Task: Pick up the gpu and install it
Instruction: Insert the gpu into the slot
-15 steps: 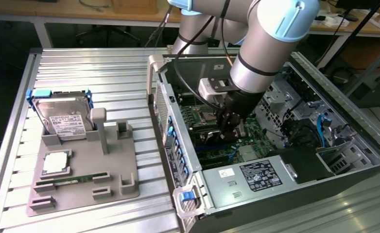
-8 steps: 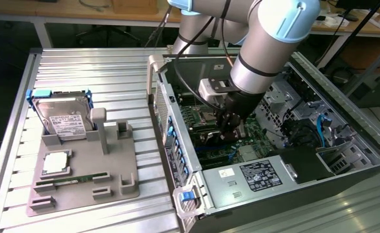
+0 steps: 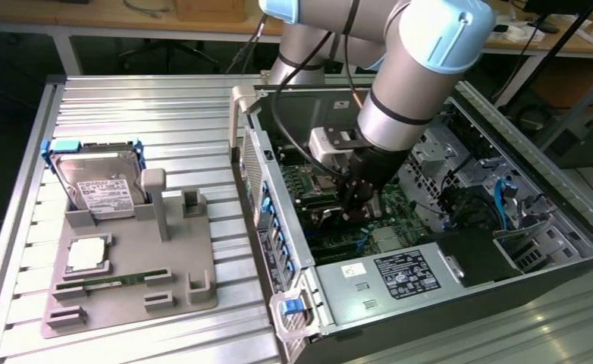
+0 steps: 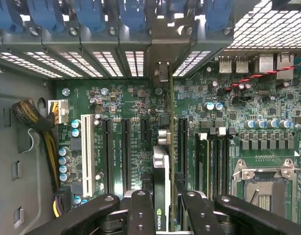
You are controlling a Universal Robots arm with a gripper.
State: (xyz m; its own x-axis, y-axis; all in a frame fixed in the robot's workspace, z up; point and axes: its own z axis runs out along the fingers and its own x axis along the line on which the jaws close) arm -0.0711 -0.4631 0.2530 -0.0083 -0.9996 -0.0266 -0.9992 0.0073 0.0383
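1. The gripper (image 4: 160, 215) was down inside the open PC case (image 3: 539, 280), over the motherboard (image 4: 268, 112). Its fingers (image 4: 140, 210) stood partly closed, pinching the gpu (image 4: 161, 171) edge-on between them.

2. The gpu hung upright in the grip, its thin edge facing the wrist camera and its far end reaching toward the case's rear wall with the vented slot covers (image 4: 116, 63). It sat above the row of long black expansion slots (image 4: 126, 147), near the middle of the motherboard; whether its contacts had entered a slot could not be told.

3. On the worktop, the grey fixture (image 3: 135, 265) held the hard drive (image 3: 99, 186) at its far end and a RAM stick (image 3: 114, 280) near its front edge.

4. Handling, as a judgement: the card looked light and stiff, a rigid board that would not sag, but fragile at its contact edge and small components. The smooth cooler faces could slip under a weak pinch.

5. The best hold seemed to be across the flat faces near the middle of the top edge, as here, keeping the card square to the slot.
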